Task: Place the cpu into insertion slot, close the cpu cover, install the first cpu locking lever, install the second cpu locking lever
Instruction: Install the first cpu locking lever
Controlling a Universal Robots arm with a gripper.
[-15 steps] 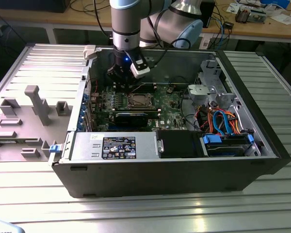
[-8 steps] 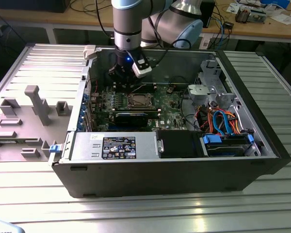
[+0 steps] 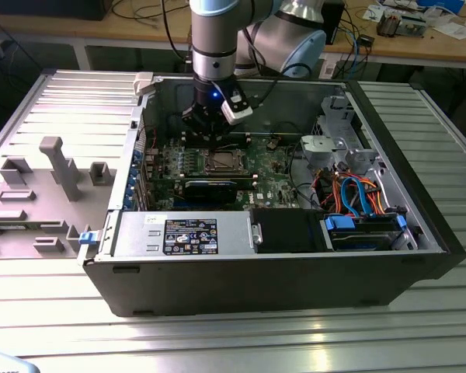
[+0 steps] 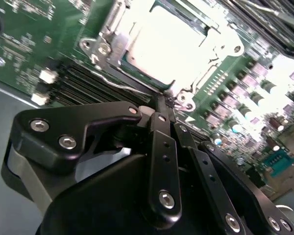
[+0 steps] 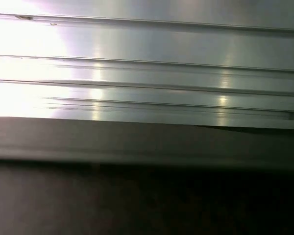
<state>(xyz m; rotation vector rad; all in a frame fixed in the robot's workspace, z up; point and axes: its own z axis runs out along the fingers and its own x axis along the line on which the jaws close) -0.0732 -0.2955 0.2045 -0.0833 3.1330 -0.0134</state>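
Observation:
In the second wrist view the cpu [image 4: 166, 41] lies flat in the insertion slot [image 4: 137, 73] on the green board, its silver top glaring bright. The cpu cover [image 4: 108, 36] lies down around it as a silver frame. A thin wire locking lever [image 4: 122, 86] runs along one side of the socket. My gripper [image 4: 167, 108] is shut, its black fingers [image 4: 161, 147] pressed together, with the tip at the socket corner beside the lever's end. In the exterior view the gripper [image 3: 210, 134] hangs inside the open computer case just behind the socket [image 3: 221, 162].
The case [image 3: 295, 264] has high walls all round. A long black card [image 3: 211, 186] sits just in front of the socket, and memory slots [image 4: 83, 81] run beside it. Coloured cables and a drive cage [image 3: 357, 194] fill the exterior view's right. Grey fixtures [image 3: 62, 167] stand on the ribbed table.

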